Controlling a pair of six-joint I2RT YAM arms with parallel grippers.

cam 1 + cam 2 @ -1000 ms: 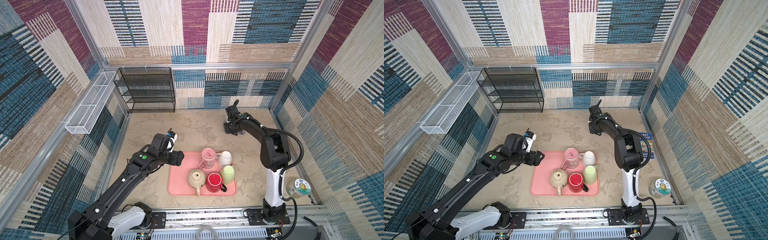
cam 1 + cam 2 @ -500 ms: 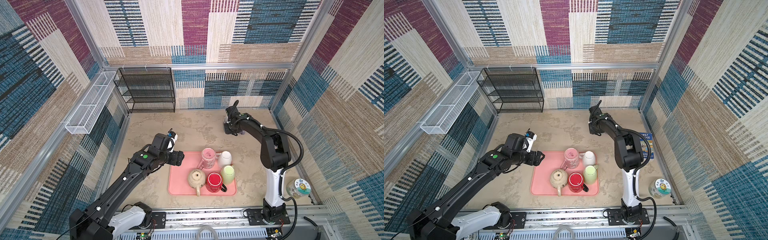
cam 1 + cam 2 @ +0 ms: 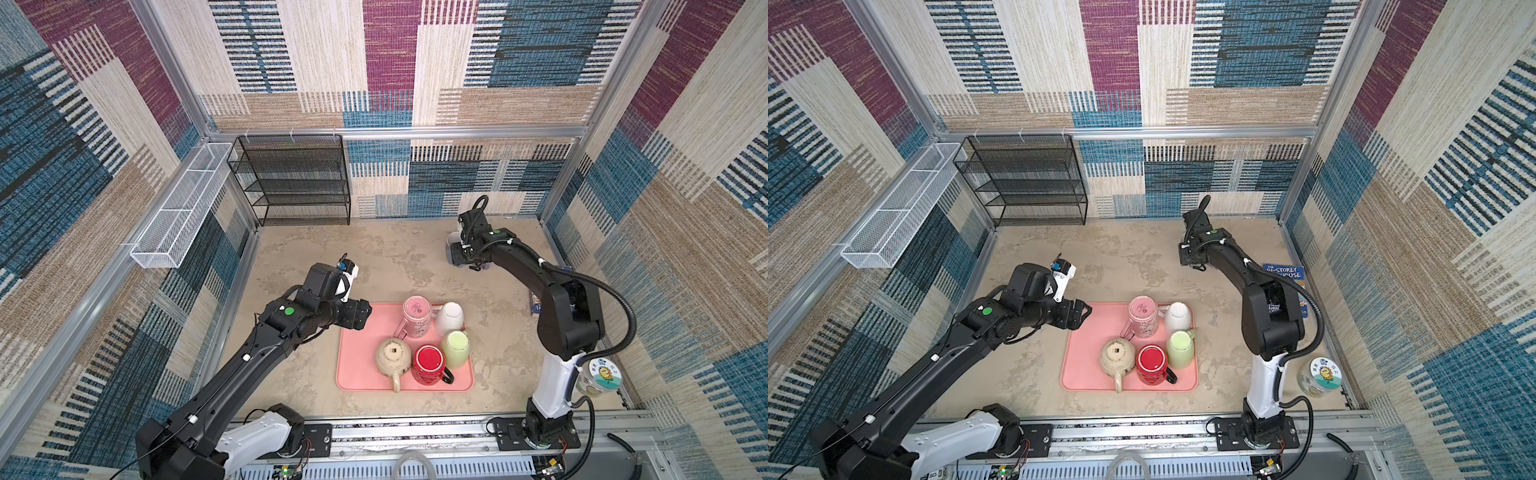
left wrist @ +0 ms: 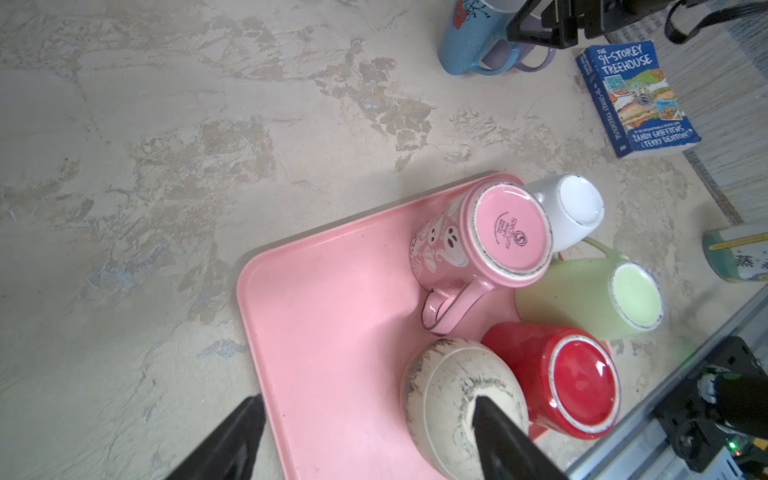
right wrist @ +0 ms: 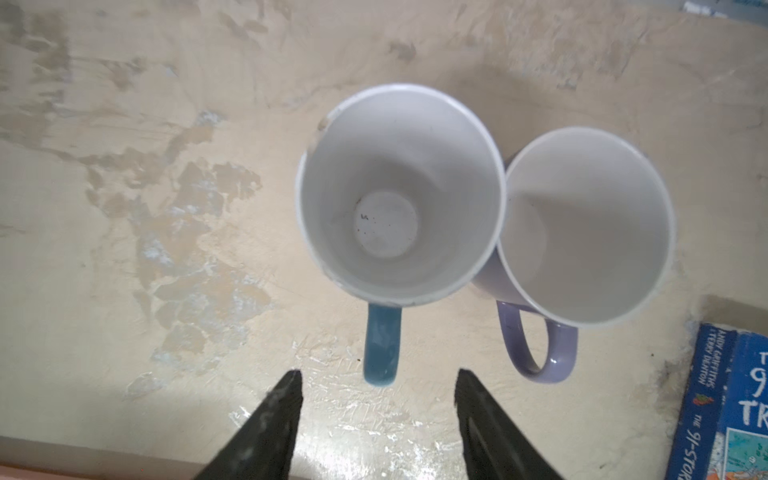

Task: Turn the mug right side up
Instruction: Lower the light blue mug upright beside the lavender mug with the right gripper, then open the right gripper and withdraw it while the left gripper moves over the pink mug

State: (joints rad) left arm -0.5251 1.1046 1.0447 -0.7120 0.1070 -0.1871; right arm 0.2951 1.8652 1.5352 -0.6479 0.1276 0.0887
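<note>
**Top view:** five mugs (image 3: 428, 365) stand bottom-up on the pink tray (image 3: 357, 374) at the desk's 6 o'clock, and the blue mug (image 3: 452, 242) sits at 1 o'clock from it, under the right gripper (image 3: 462, 254). **Left wrist view:** the left gripper (image 4: 368, 401) hangs wide open and empty over the tray's corner. **Right wrist view:** the blue mug stands mouth-up just beside an upright purple mug (image 5: 586, 224), with its handle between parted jaws that hold nothing, so this mug appears done while the five on the tray stand inverted.
</note>
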